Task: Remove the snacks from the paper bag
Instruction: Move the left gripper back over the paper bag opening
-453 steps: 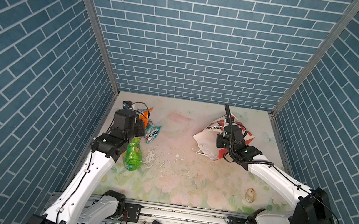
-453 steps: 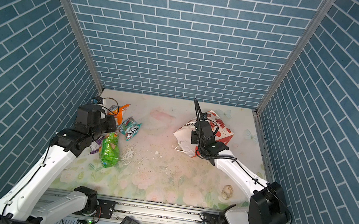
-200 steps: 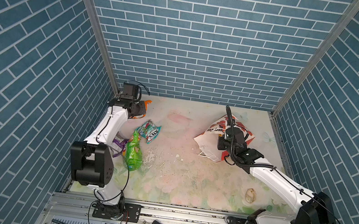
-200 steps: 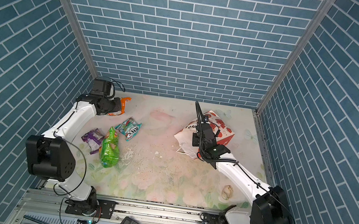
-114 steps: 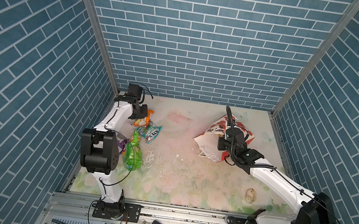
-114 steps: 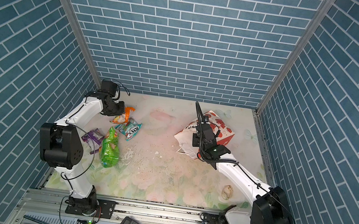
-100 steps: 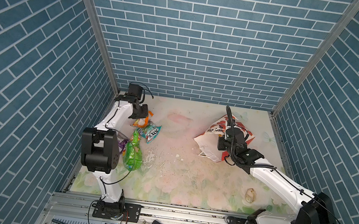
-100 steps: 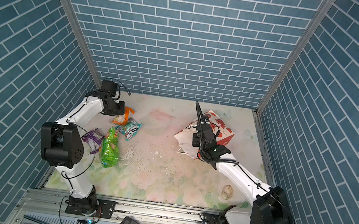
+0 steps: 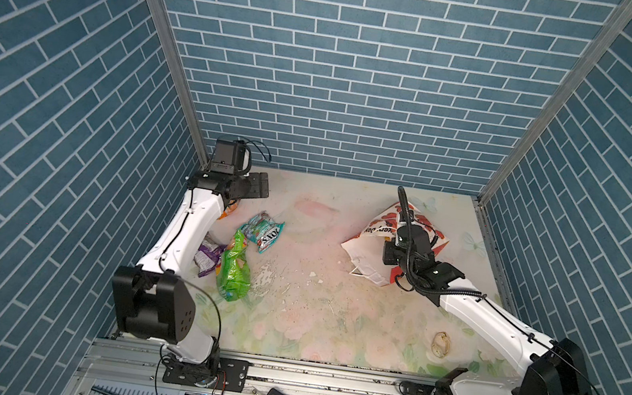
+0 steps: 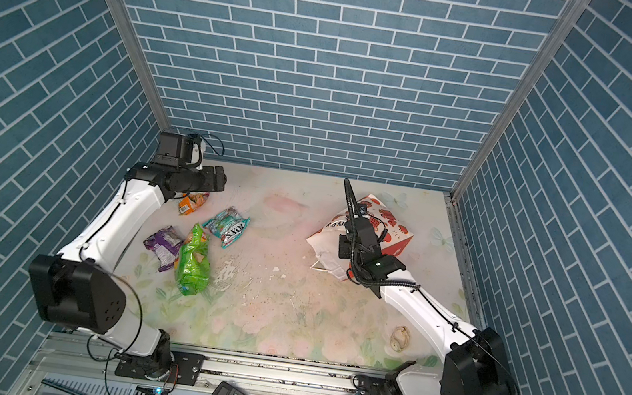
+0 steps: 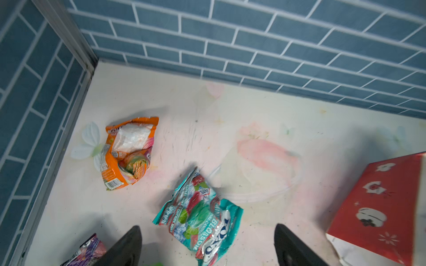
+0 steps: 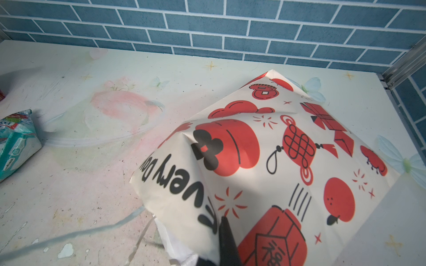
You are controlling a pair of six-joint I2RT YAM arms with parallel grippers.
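Four packets are out now! Starting at the near side, the bright green packet (image 9: pixel 234 275) lies on the left of the table (image 9: pixel 314 290). The purple packet (image 9: pixel 207 255) sits just beside it on the left, and the teal packet (image 9: pixel 265 233) is a little farther back.

Deeper still, toward the far-left corner, sits the orange packet (image 10: pixel 192 203). A second ago it was pinched in the left pincer (image 9: pixel 255 186). Now those fingers have sprung wide, and the packet lies free on the table. That looks like one more snack delivered.

The left pincer hangs empty above the orange packet and a touch to its right, clear of contact. The teal packet is on its near side.

Over on the right, the right pincer (image 9: pixel 392 254) stays clamped on the mouth edge of the paper bag (image 9: pixel 386 223). The bag lies tipped, with its opening toward the near left. Nothing here shows whether more snacks wait inside. My guess is that the left arm heads back across for another reach.
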